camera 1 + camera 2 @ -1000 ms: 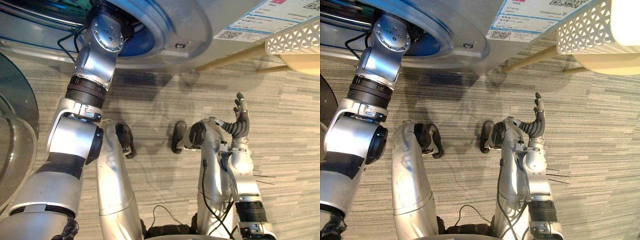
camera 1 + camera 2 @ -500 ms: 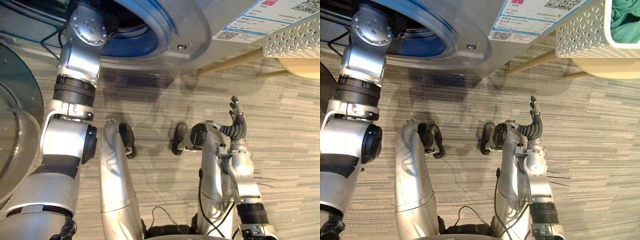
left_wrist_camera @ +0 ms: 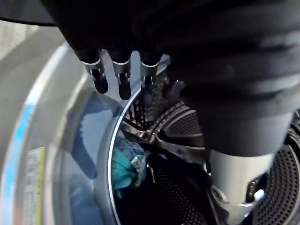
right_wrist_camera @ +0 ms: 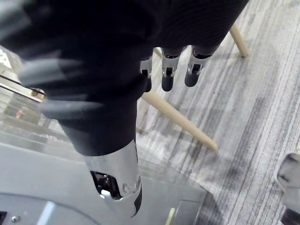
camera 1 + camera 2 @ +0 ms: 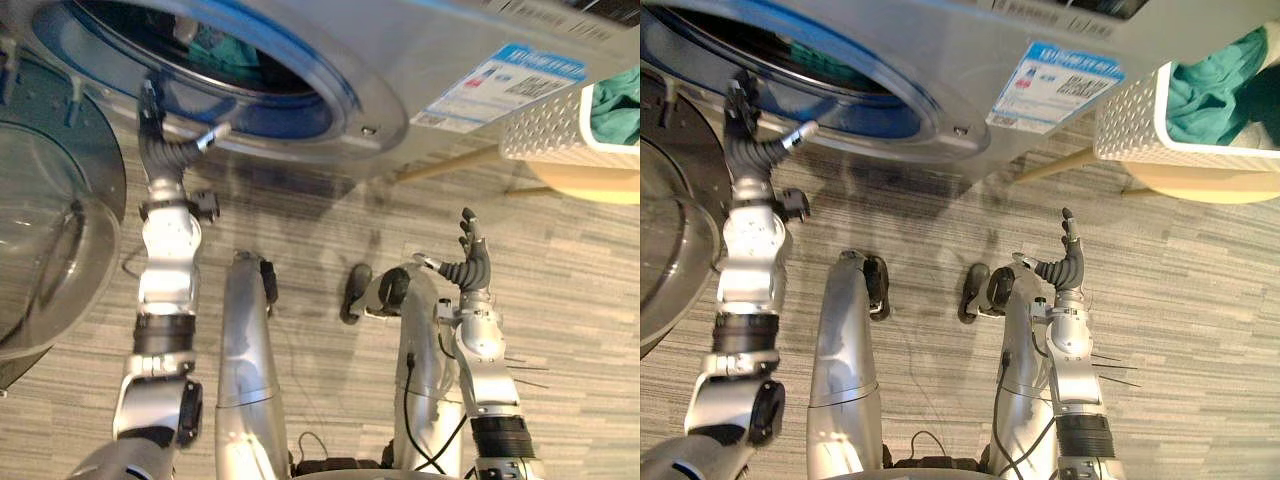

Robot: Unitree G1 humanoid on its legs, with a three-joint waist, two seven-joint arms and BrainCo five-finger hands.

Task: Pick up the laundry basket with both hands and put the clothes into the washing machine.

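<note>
Teal clothes [image 5: 1210, 85], 1 white basket [image 5: 1130, 122], 1 washing machine [image 5: 970, 55]

1. The washing machine [image 5: 970, 40] was a silver-grey front-loader with a blue-ringed porthole. Its round glass door [image 5: 50, 230] stood swung open at the left.
2. A teal garment [image 3: 124, 164] lay inside the perforated drum [image 3: 183, 126], close to the opening's rim.
3. The white perforated laundry basket [image 5: 1135, 120] sat upright on a pale round stool [image 5: 1200, 185] right of the machine, with teal clothes [image 5: 1210, 85] heaped inside.

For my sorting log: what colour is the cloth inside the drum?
Teal; the cloth shows best in the left wrist view.
</note>
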